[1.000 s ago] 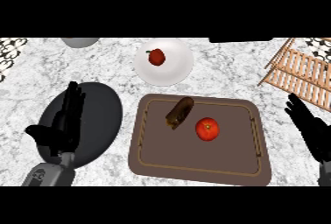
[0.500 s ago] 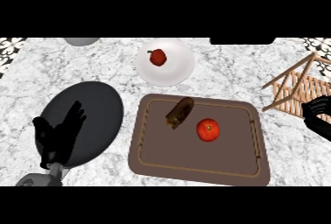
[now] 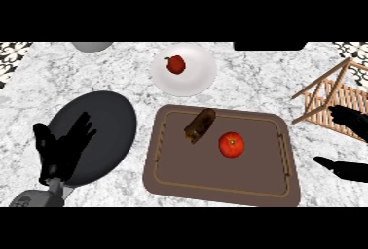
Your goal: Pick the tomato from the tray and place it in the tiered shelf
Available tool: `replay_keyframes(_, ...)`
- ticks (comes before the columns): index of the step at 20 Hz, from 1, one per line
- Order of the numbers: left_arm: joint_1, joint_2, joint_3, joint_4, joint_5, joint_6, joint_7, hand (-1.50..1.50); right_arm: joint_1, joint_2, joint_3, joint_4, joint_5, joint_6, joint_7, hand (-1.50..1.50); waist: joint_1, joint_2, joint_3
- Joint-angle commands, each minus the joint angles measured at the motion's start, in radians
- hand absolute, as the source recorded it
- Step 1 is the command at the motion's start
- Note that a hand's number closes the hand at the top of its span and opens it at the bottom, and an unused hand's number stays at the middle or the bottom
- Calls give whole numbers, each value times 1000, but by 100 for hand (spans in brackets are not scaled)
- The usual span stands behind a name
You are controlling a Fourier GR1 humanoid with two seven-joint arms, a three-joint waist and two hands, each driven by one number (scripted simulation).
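Note:
A red tomato (image 3: 230,144) lies on the brown tray (image 3: 215,187), right of a dark brown oblong vegetable (image 3: 200,125). The wooden tiered shelf (image 3: 332,101) stands tilted at the right edge. My right hand (image 3: 351,169) shows at the right edge, right of the tray and below the shelf, fingers and thumb spread apart, holding nothing. My left hand (image 3: 63,151) rests open over the dark plate (image 3: 108,121) at the left, fingers up.
A white plate (image 3: 191,78) with a small red fruit (image 3: 175,64) sits behind the tray. A grey round object (image 3: 91,46) lies at the top left. Patterned tiles mark the counter's far corners.
The view has hardly shifted. My right hand is still at the right edge near the shelf. The left hand has dropped lower over the dark plate.

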State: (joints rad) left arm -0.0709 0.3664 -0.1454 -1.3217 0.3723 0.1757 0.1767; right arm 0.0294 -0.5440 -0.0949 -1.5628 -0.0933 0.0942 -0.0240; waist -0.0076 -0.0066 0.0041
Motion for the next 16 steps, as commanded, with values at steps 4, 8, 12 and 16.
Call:
replay_keyframes(4, 19, -25, -11, 20, -19, -11, 20, 0, 16, -92, 33, -278, -87, 148, 272, -150, 0, 4, -6)
replay_keyframes(8, 15, -16, -2, -2, -17, -16, 37, 0, -62, -112, 126, -432, -51, 112, 534, -150, 10, 4, -7)
replay_keyframes(12, -6, -26, -1, 3, -31, -4, 66, 0, -204, -89, 182, -447, 4, 37, 788, -150, 19, 7, -6)
replay_keyframes(16, -25, -4, 38, 38, -19, -50, 61, 0, -303, -19, 280, -477, 120, -21, 980, -150, 15, 7, -6)
